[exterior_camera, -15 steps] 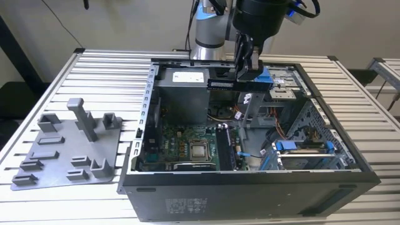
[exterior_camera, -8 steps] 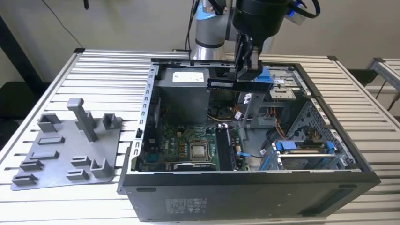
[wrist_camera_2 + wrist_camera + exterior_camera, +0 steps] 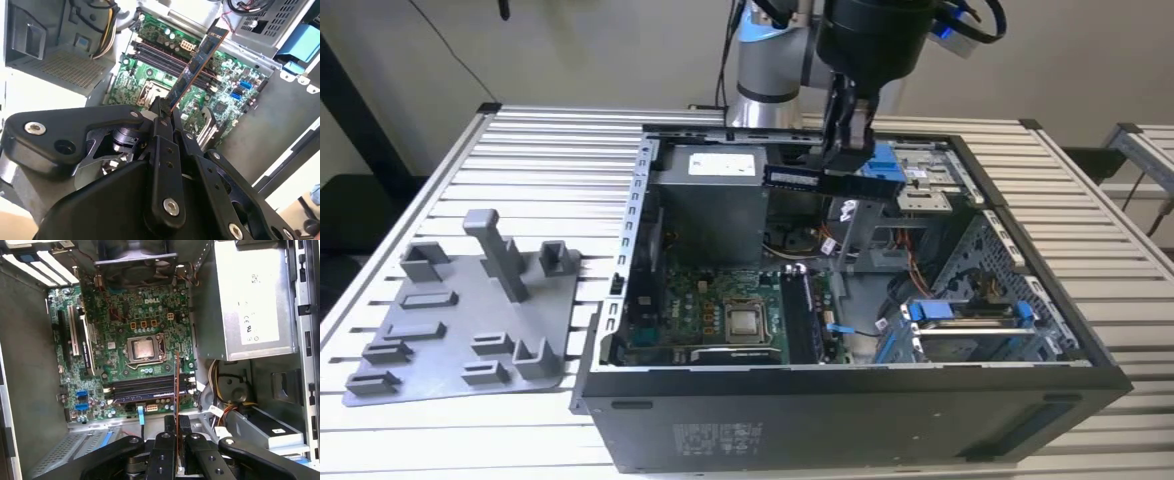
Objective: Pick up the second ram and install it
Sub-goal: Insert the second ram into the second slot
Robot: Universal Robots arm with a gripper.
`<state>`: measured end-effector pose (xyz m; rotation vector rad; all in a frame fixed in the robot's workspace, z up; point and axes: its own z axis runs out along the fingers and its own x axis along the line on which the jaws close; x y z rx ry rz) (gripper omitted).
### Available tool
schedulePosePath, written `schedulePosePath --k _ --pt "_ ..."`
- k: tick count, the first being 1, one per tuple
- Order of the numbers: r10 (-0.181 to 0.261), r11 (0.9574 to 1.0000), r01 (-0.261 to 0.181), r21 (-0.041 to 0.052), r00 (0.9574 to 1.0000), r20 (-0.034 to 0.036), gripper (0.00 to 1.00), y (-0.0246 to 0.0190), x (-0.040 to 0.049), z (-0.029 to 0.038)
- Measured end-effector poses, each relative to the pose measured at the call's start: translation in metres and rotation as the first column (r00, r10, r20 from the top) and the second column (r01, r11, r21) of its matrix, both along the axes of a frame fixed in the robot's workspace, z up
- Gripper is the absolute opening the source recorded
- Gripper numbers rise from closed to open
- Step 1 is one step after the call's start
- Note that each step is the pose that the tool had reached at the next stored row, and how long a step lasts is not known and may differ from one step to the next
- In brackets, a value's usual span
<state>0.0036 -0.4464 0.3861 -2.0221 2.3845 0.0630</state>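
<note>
Gripper [image 3: 164, 114]: fingers were pinched tight on the second ram [image 3: 198, 61], easy to see in the second wrist view.
Second ram: it was up in the air over the open PC case [image 3: 854, 425], above the motherboard [image 3: 720, 300] and not touching it.
Memory slots [image 3: 145, 388]: these sat just beneath the stick in the first wrist view.
Grey tray [image 3: 447, 352]: it was on the table, to the exterior view's left of the case.

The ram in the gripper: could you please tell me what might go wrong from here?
The gripper grips the ram only at its edge, so it might tilt or slip. It hangs above the slots, not in them; a skewed descent could hit the board or the cables beside them.
</note>
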Motion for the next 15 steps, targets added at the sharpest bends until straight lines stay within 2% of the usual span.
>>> schedulePosePath --k 4,8,12,15 --pt "-0.052 0.9987 0.052 0.0 0.9987 0.0 0.14 0.0 0.0 -0.0005" --pt "-0.106 0.9944 0.106 -0.0001 0.9944 0.0 0.14 0.0 0.0 -0.001" --pt "-0.165 0.9862 0.165 0.0 0.9862 0.0 0.14 0.0 0.0 -0.0016" --pt "-0.212 0.9772 0.212 0.0001 0.9772 0.0 0.14 0.0 0.0 -0.0021"
